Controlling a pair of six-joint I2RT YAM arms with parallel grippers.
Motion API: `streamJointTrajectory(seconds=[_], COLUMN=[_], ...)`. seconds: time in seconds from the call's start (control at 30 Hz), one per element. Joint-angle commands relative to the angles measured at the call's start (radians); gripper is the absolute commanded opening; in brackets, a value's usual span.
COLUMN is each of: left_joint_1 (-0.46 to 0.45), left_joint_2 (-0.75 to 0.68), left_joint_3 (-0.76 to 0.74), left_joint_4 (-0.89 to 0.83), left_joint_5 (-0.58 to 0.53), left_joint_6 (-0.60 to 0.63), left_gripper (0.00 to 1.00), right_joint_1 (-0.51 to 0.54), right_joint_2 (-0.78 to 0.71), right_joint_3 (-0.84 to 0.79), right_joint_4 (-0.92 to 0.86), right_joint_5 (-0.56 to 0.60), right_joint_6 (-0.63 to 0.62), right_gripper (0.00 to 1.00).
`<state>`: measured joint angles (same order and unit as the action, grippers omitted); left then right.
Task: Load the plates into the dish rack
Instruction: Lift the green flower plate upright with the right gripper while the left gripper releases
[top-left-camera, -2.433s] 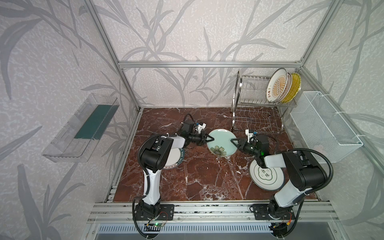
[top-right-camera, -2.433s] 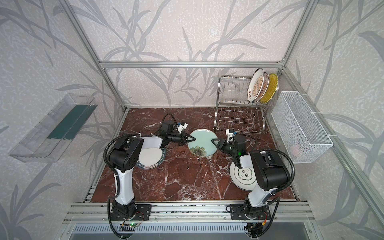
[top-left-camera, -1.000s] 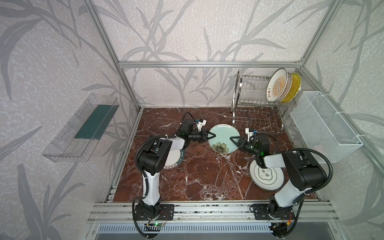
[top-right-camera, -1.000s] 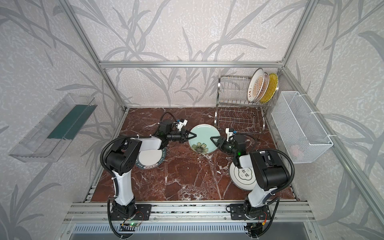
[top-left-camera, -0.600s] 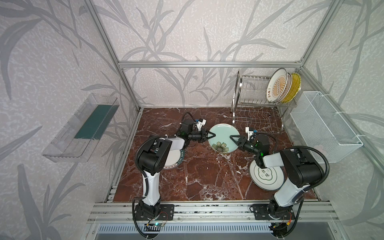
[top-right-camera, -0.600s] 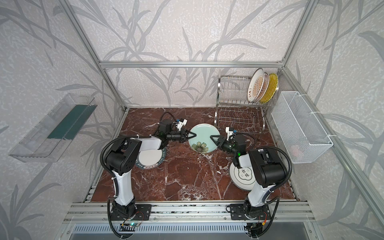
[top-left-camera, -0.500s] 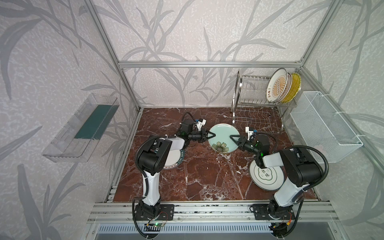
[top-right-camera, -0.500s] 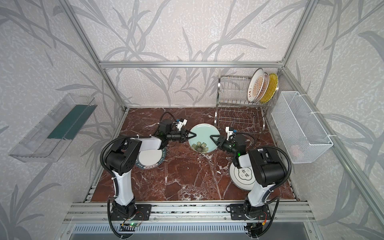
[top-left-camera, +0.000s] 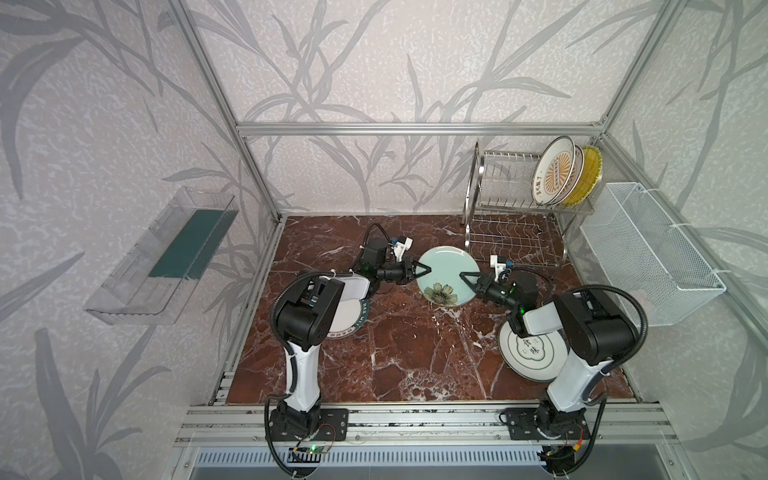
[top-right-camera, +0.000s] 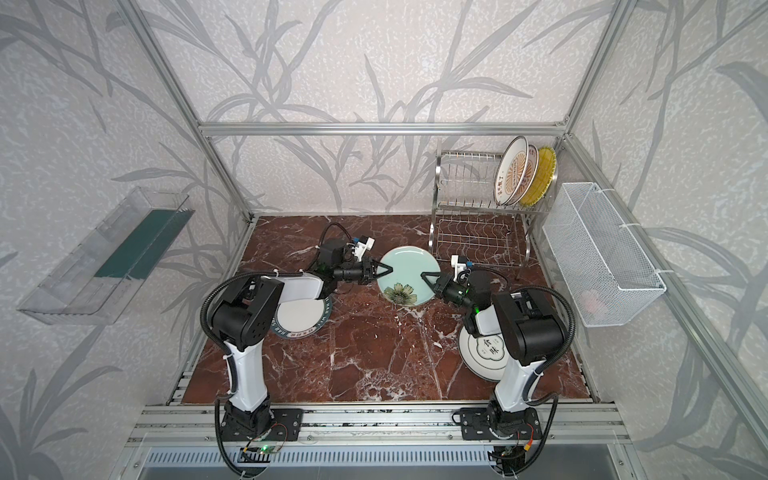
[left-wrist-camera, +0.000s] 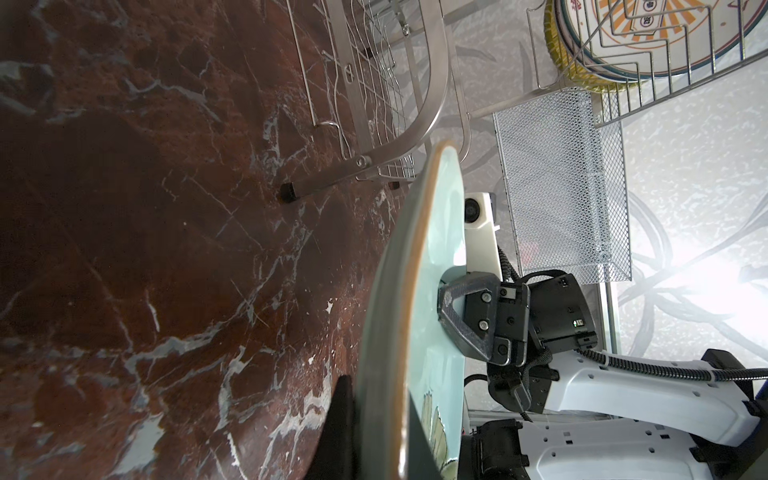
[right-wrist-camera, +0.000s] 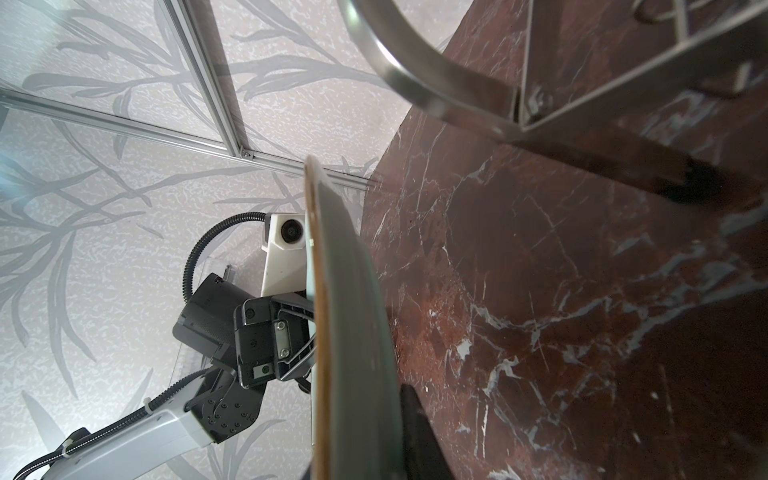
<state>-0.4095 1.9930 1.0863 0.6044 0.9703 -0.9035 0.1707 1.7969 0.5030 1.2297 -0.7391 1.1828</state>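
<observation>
Plates not yet racked lie on the dark red marble tabletop (top-left-camera: 395, 353). Nearest, at the right, the white plate with a green cloud emblem (top-left-camera: 534, 353) lies flat, partly under the right arm. A little farther, at the left, the teal-rimmed lettered plate (top-left-camera: 353, 320) lies flat beneath the left arm. Farther still, in the middle, the pale green flower plate (top-left-camera: 444, 266) is held tilted between both arms. The left gripper (top-left-camera: 427, 269) is clamped on its left rim. The right gripper (top-left-camera: 462, 275) is closed on its right rim, one finger (left-wrist-camera: 448, 309) pressed against the plate's face. Just beyond, at the far right, stands the dish rack (top-left-camera: 505, 205). Its upper tier carries two sunburst plates (top-left-camera: 555, 172) and the yellow ribbed plate (top-left-camera: 592, 172) upright at its right end. A white mesh basket (top-left-camera: 648, 249) hangs to the right of it.
</observation>
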Motion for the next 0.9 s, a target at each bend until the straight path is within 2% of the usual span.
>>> streamJointTrajectory(seconds=[0.0, 0.1, 0.23, 0.33, 0.4, 0.6, 0.87], left_joint_1=[-0.021, -0.020, -0.021, -0.020, -0.019, -0.018, -0.017], left_joint_2=[-0.071, -0.083, -0.105, -0.128, -0.145, -0.187, -0.233], left_joint_3=[0.024, 0.024, 0.026, 0.032, 0.036, 0.044, 0.044], left_joint_4=[0.042, -0.003, -0.077, -0.147, -0.207, -0.353, -0.478], left_joint_5=[0.074, 0.056, 0.030, 0.007, -0.013, -0.082, -0.191], left_joint_6=[-0.022, 0.006, 0.054, 0.100, 0.141, 0.230, 0.304], left_gripper=[0.00, 0.01, 0.21, 0.34, 0.38, 0.44, 0.45], right_joint_1=[0.013, 0.012, 0.006, 0.000, -0.007, -0.025, -0.039], right_joint_2=[-0.008, -0.012, -0.019, -0.026, -0.030, -0.060, -0.189], right_joint_3=[0.010, 0.005, -0.001, -0.008, -0.010, -0.014, 0.010], right_joint_4=[0.086, 0.088, 0.088, 0.086, 0.085, 0.046, -0.171], right_joint_5=[-0.030, -0.022, -0.016, -0.010, -0.008, -0.004, 0.017], right_joint_6=[-0.017, -0.018, -0.018, -0.020, -0.021, -0.047, -0.174], right_gripper=[0.02, 0.00, 0.00, 0.00, 0.00, 0.00, 0.00])
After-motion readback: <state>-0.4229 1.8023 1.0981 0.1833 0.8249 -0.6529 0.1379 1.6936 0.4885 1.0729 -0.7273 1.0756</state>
